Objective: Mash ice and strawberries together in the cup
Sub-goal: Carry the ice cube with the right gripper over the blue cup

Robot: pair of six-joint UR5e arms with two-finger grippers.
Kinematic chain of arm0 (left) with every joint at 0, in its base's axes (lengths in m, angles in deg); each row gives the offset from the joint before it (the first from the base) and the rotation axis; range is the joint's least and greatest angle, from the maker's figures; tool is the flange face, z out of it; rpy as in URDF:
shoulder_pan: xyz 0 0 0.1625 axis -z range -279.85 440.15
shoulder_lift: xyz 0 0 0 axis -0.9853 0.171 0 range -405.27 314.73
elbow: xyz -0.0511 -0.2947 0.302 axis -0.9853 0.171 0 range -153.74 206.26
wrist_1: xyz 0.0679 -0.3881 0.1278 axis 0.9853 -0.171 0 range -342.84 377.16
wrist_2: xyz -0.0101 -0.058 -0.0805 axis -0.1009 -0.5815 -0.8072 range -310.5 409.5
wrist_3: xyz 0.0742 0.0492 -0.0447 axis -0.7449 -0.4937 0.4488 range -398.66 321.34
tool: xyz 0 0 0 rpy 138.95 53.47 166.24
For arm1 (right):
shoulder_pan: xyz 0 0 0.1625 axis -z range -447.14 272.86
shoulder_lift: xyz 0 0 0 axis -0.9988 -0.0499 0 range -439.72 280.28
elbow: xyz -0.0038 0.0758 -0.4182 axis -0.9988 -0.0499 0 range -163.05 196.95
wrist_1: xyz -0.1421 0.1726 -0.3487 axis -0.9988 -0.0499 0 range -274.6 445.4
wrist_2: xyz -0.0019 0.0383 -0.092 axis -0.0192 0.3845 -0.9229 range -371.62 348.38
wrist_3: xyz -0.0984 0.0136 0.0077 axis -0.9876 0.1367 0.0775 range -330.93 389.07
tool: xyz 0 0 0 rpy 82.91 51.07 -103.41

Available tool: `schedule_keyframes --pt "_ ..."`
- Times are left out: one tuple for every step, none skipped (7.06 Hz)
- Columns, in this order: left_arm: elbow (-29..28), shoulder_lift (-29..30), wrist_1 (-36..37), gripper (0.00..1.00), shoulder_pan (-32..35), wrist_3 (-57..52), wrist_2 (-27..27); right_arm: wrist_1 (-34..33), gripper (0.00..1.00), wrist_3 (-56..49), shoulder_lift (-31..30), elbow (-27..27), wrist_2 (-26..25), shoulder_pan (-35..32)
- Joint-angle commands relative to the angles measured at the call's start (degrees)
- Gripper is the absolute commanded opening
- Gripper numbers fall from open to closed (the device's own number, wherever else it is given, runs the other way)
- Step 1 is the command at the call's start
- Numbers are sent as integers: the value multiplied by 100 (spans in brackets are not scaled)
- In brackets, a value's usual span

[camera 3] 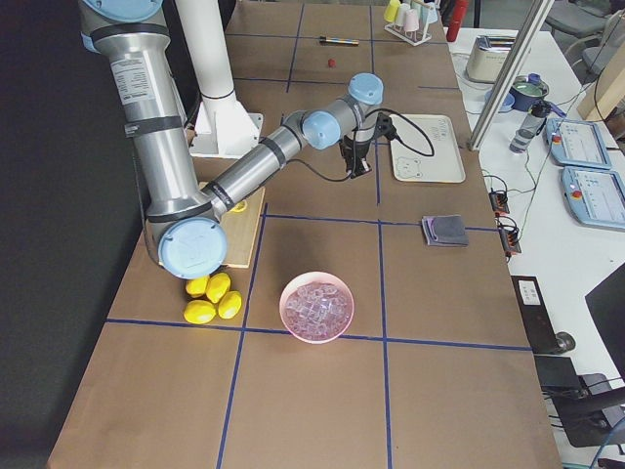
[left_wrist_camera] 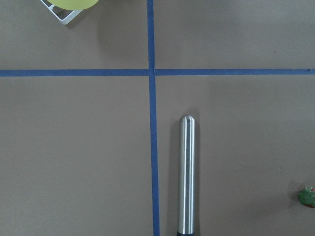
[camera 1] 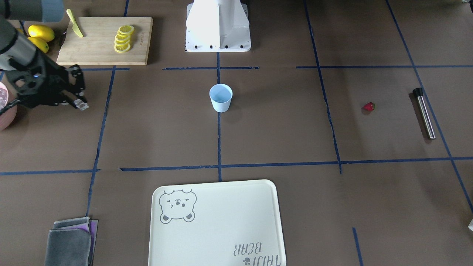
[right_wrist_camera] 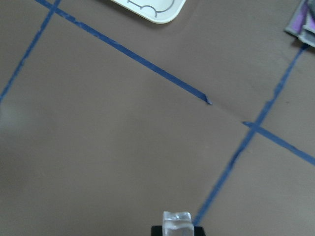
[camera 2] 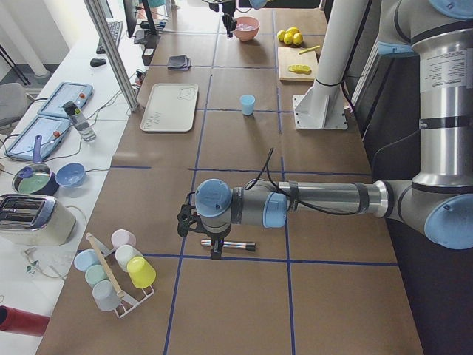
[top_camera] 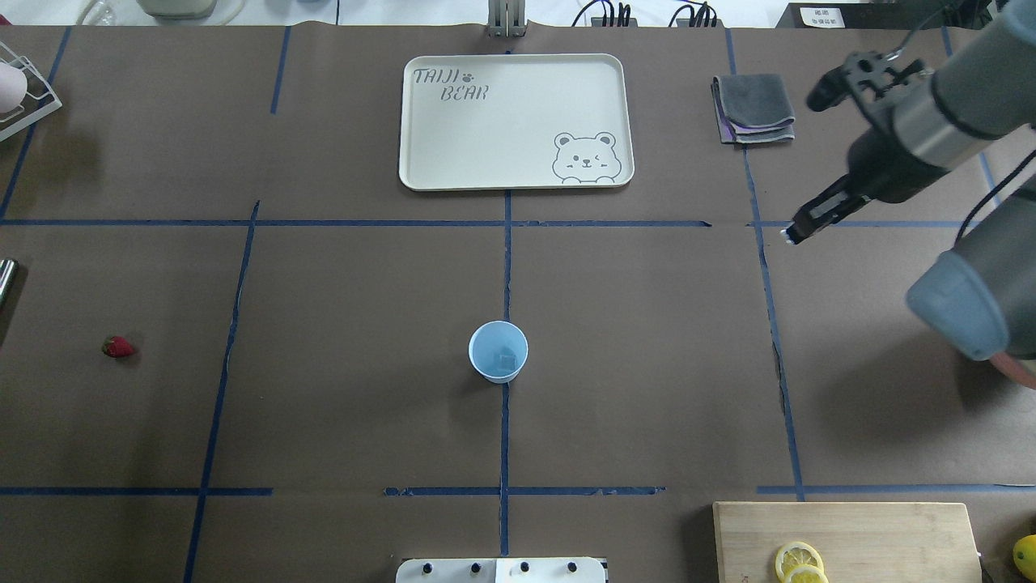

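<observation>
Right gripper (camera 1: 81, 106) was pinched narrow on one ice cube (right_wrist_camera: 177, 223). The cube sat right at the fingertips, up off the table, somewhere between the pink bowl (camera 3: 317, 338) and the cup (camera 1: 221, 98), well short of the cup. The bowl was heaped with more ice (camera 3: 314, 303). The cup stood upright at table centre on a tape line, apart from everything else. The overhead view showed what looked like one cube already at its bottom.

The strawberry (camera 1: 368, 107) lay on bare table far over on the robot's left side, near the metal muddler (camera 1: 424, 112) but not touching it. Left gripper (camera 2: 215, 250) hung over the muddler. Only the side view showed it, but it was wide open.

Handling, my read:
- **Ice cube:** hard, light, wet and slippery. A pinch on two flat opposite faces is the right hold. A tip hold like this one could let it squirt out if squeezed harder or jolted, so it needed a steady carry and a low release over the cup mouth.
- **Cup:** light thin plastic, likely to skid or tip if knocked or pressed off-centre during mashing. It would want bracing around the wall.
- **Strawberry:** soft and easily bruised. Take it gently across the widest part of the body, not by the green top.
- **Muddler:** stiff, smooth and round, so it could roll. Best gripped mid-shaft or toward the black end.
</observation>
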Motion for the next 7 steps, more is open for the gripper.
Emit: schedule_keyframes --pt "-26 2 0 100 0 0 0 -89 0 2101 925 -27 -1131 1622" --pt "-34 2 0 100 -9 0 0 -577 0 2589 1599 -245 -1721 2161" --pt "-34 2 0 100 -9 0 0 -904 0 2838 2119 -551 -1979 2480" --pt "-34 2 0 100 -9 0 9 -881 0 3092 2342 -798 -2112 2657" --pt "-26 2 0 100 -9 0 0 -881 0 3191 2475 -940 -2226 2806" --pt "-26 2 0 100 -9 0 0 -873 0 3366 2746 -1263 -2384 2912" --pt "-26 2 0 100 -9 0 0 -864 0 3376 3157 -1788 -2403 2913"
